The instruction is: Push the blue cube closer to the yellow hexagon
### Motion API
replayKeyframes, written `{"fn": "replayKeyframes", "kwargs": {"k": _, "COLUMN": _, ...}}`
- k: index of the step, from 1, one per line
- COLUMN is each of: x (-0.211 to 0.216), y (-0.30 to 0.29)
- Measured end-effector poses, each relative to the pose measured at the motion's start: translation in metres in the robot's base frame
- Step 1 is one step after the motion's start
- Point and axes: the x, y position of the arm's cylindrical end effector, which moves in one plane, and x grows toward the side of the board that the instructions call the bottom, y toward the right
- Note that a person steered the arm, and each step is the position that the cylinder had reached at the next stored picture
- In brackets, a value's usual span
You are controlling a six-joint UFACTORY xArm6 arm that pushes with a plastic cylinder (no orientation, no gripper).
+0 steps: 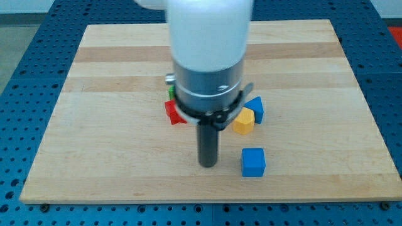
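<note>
The blue cube (253, 162) lies on the wooden board (94, 125) near the view's bottom, right of centre. The yellow hexagon (243, 120) lies above and a little left of it, with a gap between them. My tip (208, 164) rests on the board just left of the blue cube, a short gap away, and below-left of the yellow hexagon. The arm's white and grey body hides the board's middle above the tip.
A second blue block (255, 107) touches the yellow hexagon at its upper right. A red block (173, 113) sits left of the rod, with a green block (171, 92) partly hidden above it. The board's bottom edge runs close below the blue cube.
</note>
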Motion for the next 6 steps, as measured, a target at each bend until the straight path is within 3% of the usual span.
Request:
{"fn": "replayKeyframes", "kwargs": {"k": 1, "x": 0.031, "y": 0.018}}
{"fn": "replayKeyframes", "kwargs": {"k": 3, "x": 0.046, "y": 0.157}}
{"fn": "replayKeyframes", "kwargs": {"k": 6, "x": 0.026, "y": 0.072}}
